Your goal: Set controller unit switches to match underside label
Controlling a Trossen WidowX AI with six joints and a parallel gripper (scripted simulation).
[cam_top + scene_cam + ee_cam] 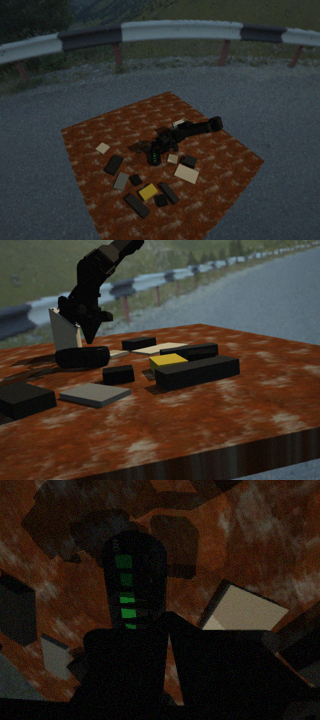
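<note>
The dark grey controller unit (154, 157) (82, 356) (134, 587) sits flat on its base on the rust-coloured bench (222, 157) (206, 410). Its switch row faces up, and several green ends glow in the wrist view. My gripper (89, 341) (168, 615) is shut and empty. Its tip hangs just above the unit's end nearest the small cream tile (172, 158) (118, 353) (245, 611), apart from the unit. The label on the underside is hidden.
A white wedge-shaped plate (64, 334) (178, 122) stands behind the unit. A yellow block (148, 191) (168, 360), a grey plate (120, 181) (95, 394), a cream plate (186, 173) (157, 347) and several black blocks, among them a long bar (136, 205) (196, 371), lie in front.
</note>
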